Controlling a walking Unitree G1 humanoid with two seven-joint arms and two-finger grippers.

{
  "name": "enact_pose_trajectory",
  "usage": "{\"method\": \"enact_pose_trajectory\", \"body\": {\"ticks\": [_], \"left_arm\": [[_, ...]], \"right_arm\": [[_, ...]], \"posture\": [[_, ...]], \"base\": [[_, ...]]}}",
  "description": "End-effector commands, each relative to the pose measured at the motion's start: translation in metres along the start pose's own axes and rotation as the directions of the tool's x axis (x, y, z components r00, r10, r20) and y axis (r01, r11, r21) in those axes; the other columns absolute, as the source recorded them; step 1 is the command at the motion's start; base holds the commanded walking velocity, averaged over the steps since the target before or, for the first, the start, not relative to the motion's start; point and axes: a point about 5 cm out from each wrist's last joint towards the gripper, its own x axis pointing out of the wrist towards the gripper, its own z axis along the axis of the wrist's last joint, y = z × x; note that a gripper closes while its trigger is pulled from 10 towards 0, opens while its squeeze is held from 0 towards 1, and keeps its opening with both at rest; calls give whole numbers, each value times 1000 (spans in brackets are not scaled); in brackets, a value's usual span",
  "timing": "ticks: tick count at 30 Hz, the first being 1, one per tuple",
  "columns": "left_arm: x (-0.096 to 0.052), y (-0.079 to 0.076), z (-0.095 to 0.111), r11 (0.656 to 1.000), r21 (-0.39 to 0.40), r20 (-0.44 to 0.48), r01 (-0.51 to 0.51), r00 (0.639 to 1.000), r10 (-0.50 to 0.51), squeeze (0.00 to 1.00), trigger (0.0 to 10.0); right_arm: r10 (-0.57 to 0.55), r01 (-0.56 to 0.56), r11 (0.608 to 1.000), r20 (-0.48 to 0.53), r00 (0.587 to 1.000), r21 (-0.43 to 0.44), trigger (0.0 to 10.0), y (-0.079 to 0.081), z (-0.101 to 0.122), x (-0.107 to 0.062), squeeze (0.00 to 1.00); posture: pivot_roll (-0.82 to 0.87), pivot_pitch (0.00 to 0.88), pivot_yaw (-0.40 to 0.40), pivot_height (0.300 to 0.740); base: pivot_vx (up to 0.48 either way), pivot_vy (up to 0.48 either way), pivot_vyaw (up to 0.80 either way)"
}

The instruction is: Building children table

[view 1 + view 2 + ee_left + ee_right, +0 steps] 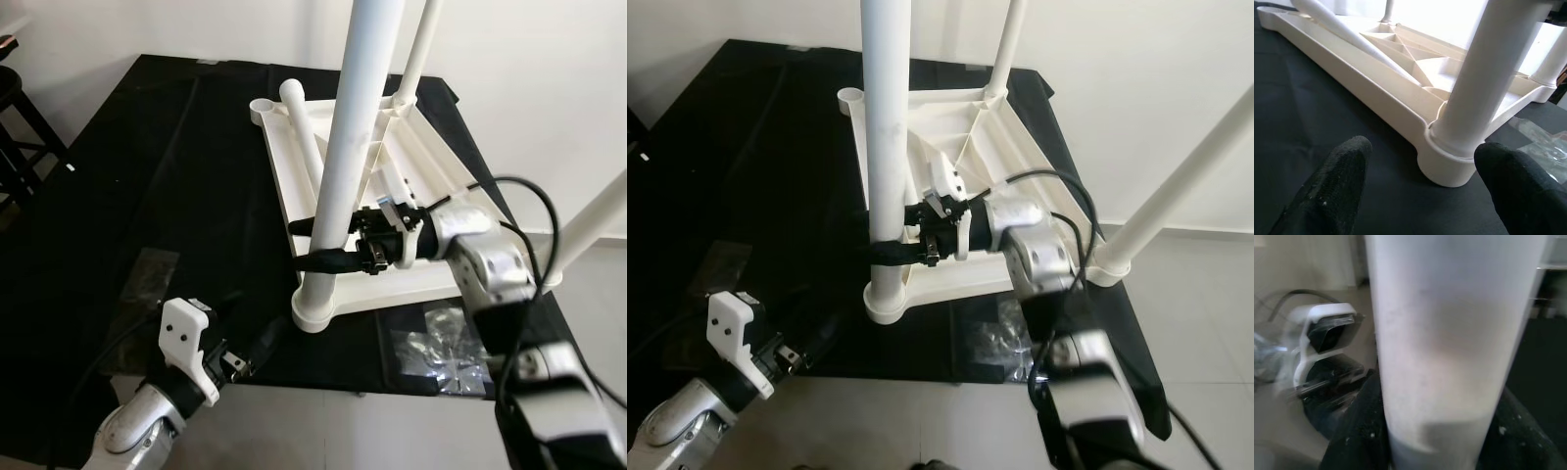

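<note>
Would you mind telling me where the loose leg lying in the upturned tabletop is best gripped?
Grip the loose leg mid-shaft, from above, fingers across it. It lies tilted inside the tabletop, so its round shaft is exposed on top, while its ends sit near the rim and the standing leg held by the right gripper.
</note>
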Motion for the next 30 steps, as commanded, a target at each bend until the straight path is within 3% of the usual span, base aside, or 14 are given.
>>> {"method": "enact_pose_trajectory", "body": {"ticks": [1,2,3,6,11,12,13,14,16,17,18,25,28,30], "left_arm": [[-1,1,-4,1000,-15,-16,9,1000,-10,0,10000],[-1,1,-4,1000,-15,-16,9,1000,-10,0,10000],[1,3,-4,1000,-12,-16,12,1000,-12,0,10000],[3,4,-5,1000,-10,-18,16,1000,-16,0,10000],[6,5,-8,1000,-8,-25,26,999,-26,0,10000],[7,6,-9,1000,-5,-22,17,1000,-17,0,10000],[7,6,-9,1000,-5,-22,17,1000,-17,0,10000],[6,7,-9,1000,0,-19,2,1000,-2,0,10000],[6,8,-10,1000,3,-18,-9,1000,9,0,10000],[6,9,-10,1000,5,-16,-19,1000,19,0,10000],[6,10,-11,1000,6,-16,-23,1000,23,0,10000],[7,18,-13,996,20,-11,-82,997,83,0,10000],[3,25,-14,986,38,-13,-163,986,164,0,10000],[-8,36,-16,945,98,-30,-312,948,316,0,10000]], "right_arm": [[-464,489,866,-193,864,106,0,12,-45,10,0],[-464,489,866,-193,864,106,0,12,-45,10,0],[-613,664,735,-285,737,136,0,48,-63,24,0],[-591,647,747,-291,752,156,0,55,-66,29,0],[-593,629,770,-244,767,109,0,32,-55,40,0],[-613,648,756,-244,752,99,2667,30,-53,41,0],[-613,648,756,-244,752,99,2667,30,-53,41,0],[-627,662,743,-245,739,95,10000,29,-52,42,0],[-639,674,732,-248,728,93,10000,28,-51,43,0],[-659,689,717,-219,719,107,10000,30,-46,45,918],[-664,688,713,-183,725,134,10000,32,-42,47,1000],[-638,641,761,-64,767,97,10000,40,-39,36,1000],[-618,620,782,-50,785,61,10000,46,-46,25,1000],[-612,612,791,-62,789,-11,10000,55,-56,10,1000]], "posture": [[-176,171,-91,740],[-176,171,-91,740],[-185,155,-69,740],[-183,150,-67,740],[-175,122,-87,740],[-166,112,-91,740],[-166,112,-91,740],[-162,105,-92,740],[-162,105,-92,740],[-161,100,-93,740],[-165,90,-93,740],[-184,66,-84,740],[-191,59,-77,740],[-214,42,-57,740]], "base": [[0,0,0],[0,0,0],[0,0,0],[0,0,0],[0,0,0],[0,0,0],[0,0,0],[0,0,0],[0,0,0],[0,0,0],[0,0,0],[0,0,0],[0,0,0],[0,0,0]]}}
